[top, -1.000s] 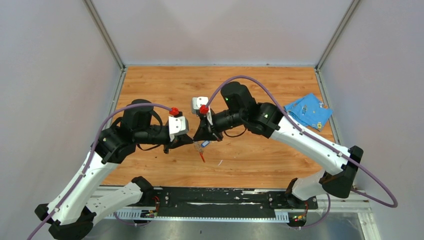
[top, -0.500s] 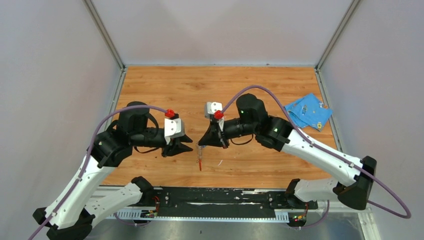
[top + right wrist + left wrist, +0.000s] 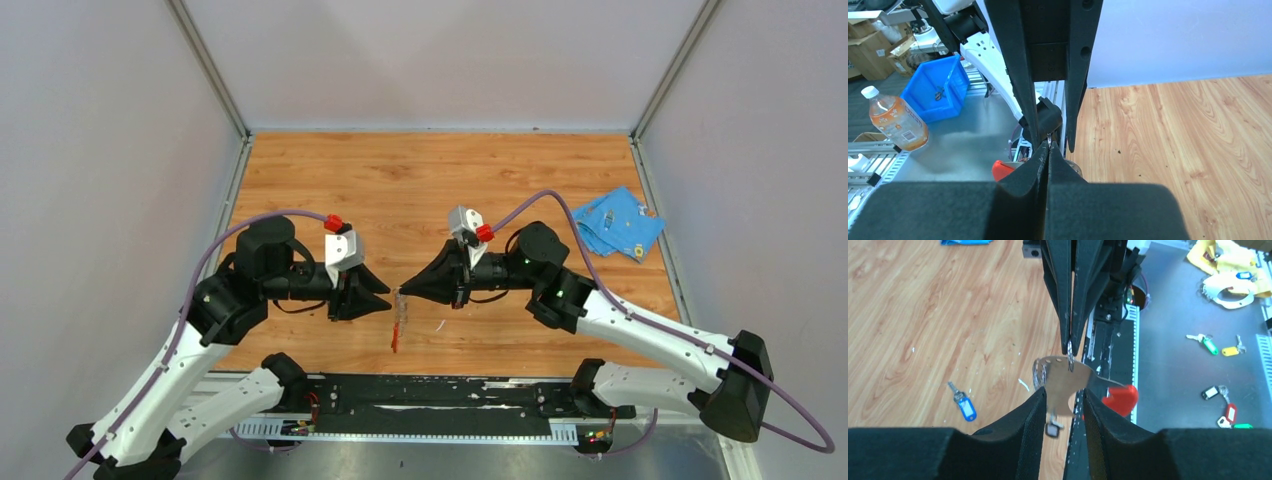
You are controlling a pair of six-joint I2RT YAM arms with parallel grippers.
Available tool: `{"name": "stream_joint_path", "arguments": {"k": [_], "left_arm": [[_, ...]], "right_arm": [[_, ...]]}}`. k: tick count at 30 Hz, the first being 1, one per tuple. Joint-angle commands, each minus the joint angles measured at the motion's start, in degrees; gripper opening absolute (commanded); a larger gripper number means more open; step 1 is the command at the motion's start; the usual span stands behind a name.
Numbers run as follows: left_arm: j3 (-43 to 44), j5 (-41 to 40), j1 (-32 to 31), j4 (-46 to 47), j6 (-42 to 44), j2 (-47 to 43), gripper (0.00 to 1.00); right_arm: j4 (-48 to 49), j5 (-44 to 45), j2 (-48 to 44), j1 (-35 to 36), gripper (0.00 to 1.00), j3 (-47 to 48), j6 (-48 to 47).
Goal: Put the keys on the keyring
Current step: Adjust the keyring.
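I count one table (image 3: 420, 170). Two arms: left arm (image 3: 165, 375), right arm (image 3: 650, 325). Two grippers: left gripper (image 3: 386, 298), right gripper (image 3: 403, 291). One keyring (image 3: 1063, 382). Two keys: blue-headed key (image 3: 967, 410), black-headed key (image 3: 1051, 429). One blue cloth (image 3: 615, 222). Off the wood I get six spare tagged keys: blue tag, green tag (image 3: 1209, 345), yellow tag (image 3: 1230, 351), black tag (image 3: 1209, 392), red tag (image 3: 1230, 413), second green tag (image 3: 1243, 426) cut by the frame edge. One blue bin (image 3: 938, 95), one bottle (image 3: 895, 120).
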Motion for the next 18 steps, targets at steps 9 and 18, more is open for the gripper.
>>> {"name": "stream_joint_path", "arguments": {"k": [9, 18], "left_arm": [[-0.64, 3.27, 0.13, 8.77, -8.71, 0.49, 0.28], [-0.76, 3.39, 0.13, 9.06, -9.43, 0.81, 0.25]], "right_arm": [[8.67, -1.07, 0.21, -0.55, 0.0, -0.01, 3.48], [8.83, -2.02, 0.96, -0.54, 0.0, 0.49, 3.98]]}}
